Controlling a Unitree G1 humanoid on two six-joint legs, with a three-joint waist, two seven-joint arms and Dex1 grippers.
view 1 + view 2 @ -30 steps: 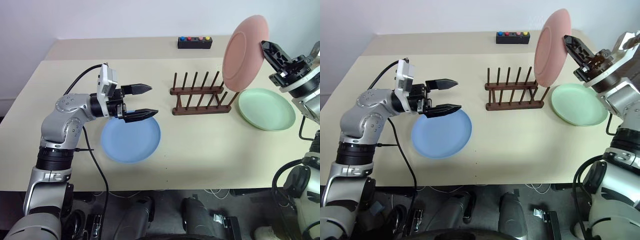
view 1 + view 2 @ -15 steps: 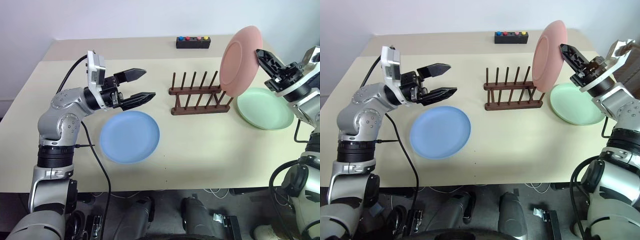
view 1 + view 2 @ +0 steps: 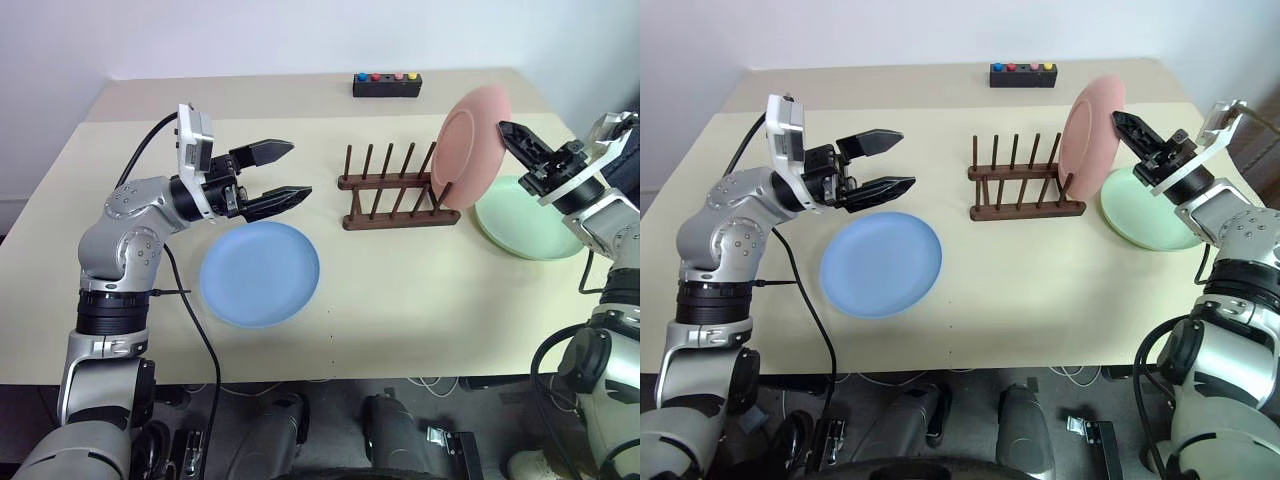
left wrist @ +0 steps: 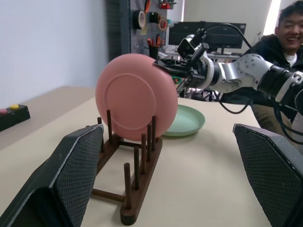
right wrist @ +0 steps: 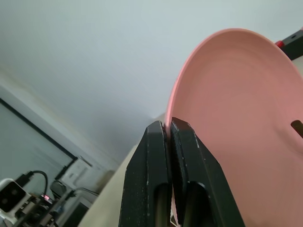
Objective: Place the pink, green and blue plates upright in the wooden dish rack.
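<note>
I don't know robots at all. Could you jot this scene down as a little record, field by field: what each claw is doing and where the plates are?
right gripper: shut on the rim of the pink plate, held upright at the right end of the wooden dish rack
left gripper: open, holding nothing, hovering above the table
blue plate: flat on the table, near the left gripper
green plate: flat on the table, right of the rack
button box: at the table's far edge
</note>
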